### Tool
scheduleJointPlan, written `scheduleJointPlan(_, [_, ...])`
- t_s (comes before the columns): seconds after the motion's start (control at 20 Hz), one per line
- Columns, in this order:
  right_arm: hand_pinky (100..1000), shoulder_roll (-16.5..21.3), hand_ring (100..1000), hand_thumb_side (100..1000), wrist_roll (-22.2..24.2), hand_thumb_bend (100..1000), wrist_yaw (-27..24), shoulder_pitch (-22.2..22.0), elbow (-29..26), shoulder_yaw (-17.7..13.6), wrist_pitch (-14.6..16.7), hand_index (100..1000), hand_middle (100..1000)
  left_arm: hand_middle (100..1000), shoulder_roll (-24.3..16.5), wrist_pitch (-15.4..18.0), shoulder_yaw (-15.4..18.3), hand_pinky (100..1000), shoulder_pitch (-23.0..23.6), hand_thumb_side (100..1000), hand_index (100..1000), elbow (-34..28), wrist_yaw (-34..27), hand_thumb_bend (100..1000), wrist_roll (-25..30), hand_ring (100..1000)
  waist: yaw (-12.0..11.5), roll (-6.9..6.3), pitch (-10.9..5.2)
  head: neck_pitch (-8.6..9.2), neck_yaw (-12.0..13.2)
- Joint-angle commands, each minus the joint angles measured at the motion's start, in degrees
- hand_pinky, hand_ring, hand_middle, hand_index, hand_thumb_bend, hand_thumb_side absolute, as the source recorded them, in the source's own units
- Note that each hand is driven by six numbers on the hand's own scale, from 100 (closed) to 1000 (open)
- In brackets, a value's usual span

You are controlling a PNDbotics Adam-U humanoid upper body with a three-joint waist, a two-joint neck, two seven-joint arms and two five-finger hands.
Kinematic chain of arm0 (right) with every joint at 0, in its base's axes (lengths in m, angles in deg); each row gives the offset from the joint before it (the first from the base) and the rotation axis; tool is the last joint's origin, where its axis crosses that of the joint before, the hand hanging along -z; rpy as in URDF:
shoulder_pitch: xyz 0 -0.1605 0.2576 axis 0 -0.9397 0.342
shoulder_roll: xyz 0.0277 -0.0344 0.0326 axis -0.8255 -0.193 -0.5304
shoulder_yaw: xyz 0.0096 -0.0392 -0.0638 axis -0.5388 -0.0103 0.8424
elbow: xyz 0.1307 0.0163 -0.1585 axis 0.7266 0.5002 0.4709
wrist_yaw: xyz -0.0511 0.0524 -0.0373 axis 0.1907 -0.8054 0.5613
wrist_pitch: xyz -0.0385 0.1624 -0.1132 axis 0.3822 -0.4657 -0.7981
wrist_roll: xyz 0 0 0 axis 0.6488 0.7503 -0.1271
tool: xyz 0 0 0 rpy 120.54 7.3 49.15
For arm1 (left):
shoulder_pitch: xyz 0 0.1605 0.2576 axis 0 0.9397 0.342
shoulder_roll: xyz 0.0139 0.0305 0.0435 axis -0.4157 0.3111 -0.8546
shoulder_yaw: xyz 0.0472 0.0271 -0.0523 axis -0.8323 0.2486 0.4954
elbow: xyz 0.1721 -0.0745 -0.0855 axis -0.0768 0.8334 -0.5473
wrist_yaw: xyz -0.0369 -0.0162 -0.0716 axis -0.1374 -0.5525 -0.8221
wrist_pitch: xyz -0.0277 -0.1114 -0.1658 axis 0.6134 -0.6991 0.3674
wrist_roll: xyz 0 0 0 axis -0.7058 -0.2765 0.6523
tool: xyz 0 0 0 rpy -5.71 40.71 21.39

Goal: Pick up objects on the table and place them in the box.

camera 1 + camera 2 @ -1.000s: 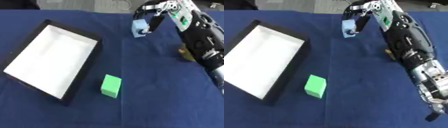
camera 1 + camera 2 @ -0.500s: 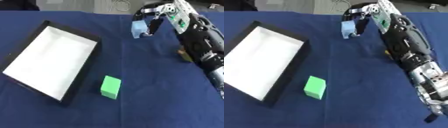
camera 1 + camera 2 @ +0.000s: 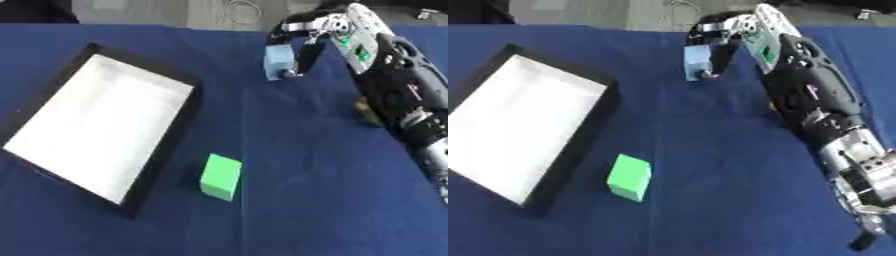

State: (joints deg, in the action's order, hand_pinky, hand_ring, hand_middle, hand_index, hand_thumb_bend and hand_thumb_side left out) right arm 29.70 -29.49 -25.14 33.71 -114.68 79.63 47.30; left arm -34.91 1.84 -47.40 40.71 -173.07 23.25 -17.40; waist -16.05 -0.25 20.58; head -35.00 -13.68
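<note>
My right hand [image 3: 297, 34] reaches in from the right side toward the far middle of the table, its fingers and thumb curled round a small light-blue block [image 3: 277, 61] resting on the blue cloth. A green block [image 3: 220, 176] lies on the cloth near the middle front, just right of the box. The box [image 3: 166, 142] is a shallow black-rimmed tray with a white floor, lying askew at the left, with nothing in it. My left hand shows in neither view.
A blue cloth [image 3: 289, 200] covers the whole table. A small dark brownish thing [image 3: 366, 111] lies on the cloth beside my right forearm, partly hidden by it. The floor and a cable [image 3: 238, 7] show beyond the far edge.
My right hand has lowered slightly round the light-blue block, which has stayed in place. The green block and the box have not moved.
</note>
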Motion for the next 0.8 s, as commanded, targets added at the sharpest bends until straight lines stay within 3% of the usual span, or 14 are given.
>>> scheduleJointPlan(0.05, [863, 1.8, 754, 100, -2.9, 196, -1.2, 1.1, -2.1, 0.0, 0.8, 627, 476, 870, -0.9, 0.1, 0.8, 654, -0.3, 625, 882, -0.9, 0.4, 605, 0.1, 792, 0.0, 0.62, -0.91, 0.45, 0.1])
scheduleJointPlan(0.45, [847, 3.4, 725, 100, -3.1, 183, -5.9, 2.4, -5.4, 0.8, 0.8, 612, 458, 869, -1.4, 0.1, 1.0, 654, 0.7, 623, 882, -0.7, 0.9, 602, 0.0, 792, 0.8, 0.62, -2.97, -2.56, 0.2])
scheduleJointPlan(0.8, [837, 4.1, 718, 100, 2.0, 227, -14.8, 4.5, -16.4, 5.4, -1.0, 620, 470, 861, -2.4, -0.1, 1.9, 655, 2.8, 617, 878, 0.3, 1.6, 604, -1.0, 791, 2.3, 0.4, -6.03, -4.45, 1.4])
